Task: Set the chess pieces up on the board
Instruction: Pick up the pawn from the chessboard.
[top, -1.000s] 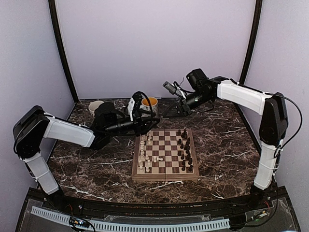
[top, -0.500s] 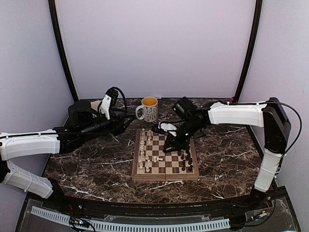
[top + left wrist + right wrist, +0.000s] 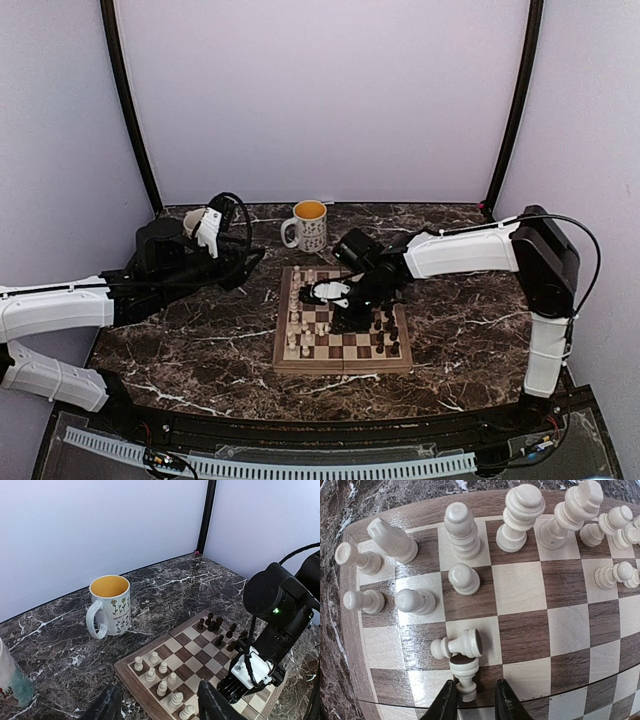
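The board (image 3: 340,365) lies mid-table, with cream-white chess pieces (image 3: 297,318) standing along its left side and dark pieces (image 3: 384,300) along its right. In the right wrist view two white pawns lie toppled on the board (image 3: 520,585), one (image 3: 457,647) across the other (image 3: 464,676). My right gripper (image 3: 476,704) (image 3: 332,318) is open low over them. The nearer pawn's head lies between its fingers, close to the left finger (image 3: 446,705). My left gripper (image 3: 160,707) (image 3: 250,260) hangs open and empty off the board's far left corner.
A flowered white mug (image 3: 310,227) (image 3: 110,605) with a yellow inside stands behind the board. Another cup (image 3: 7,680) sits at the far left. Dark pieces (image 3: 217,625) crowd the board's right side. Marble tabletop surrounds the board.
My right arm swung from behind the board down onto its white side, and its jaws widened. My left arm drew back to the left, away from the mug.
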`<state>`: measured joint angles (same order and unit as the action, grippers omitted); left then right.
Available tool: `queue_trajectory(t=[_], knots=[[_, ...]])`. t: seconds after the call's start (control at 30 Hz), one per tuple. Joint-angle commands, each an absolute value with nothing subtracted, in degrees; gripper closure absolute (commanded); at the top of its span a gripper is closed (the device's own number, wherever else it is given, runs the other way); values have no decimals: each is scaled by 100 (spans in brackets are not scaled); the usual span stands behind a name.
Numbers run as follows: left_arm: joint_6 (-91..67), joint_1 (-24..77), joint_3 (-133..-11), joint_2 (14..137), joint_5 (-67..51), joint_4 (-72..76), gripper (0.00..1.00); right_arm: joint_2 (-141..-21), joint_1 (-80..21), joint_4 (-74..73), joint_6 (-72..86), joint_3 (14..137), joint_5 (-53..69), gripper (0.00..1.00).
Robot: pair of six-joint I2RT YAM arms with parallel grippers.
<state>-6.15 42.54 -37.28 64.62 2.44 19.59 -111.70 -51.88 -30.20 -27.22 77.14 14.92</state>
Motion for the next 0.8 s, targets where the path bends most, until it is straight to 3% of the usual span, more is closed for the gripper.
queue_trajectory(t=[0.0,0.5,0.77], knots=[[-658,4239,-3574,6278,257,1978,46,-11273,-5279,-2893,-2797,7810,1317,74],[-593,4236,-3506,6327,170,2032,46,-11364,-5367,-3344,-2983,7904,1568,93],[-649,4252,-3586,6830,-707,2410,47,-10921,-4545,-3575,-2461,8345,3358,93]])
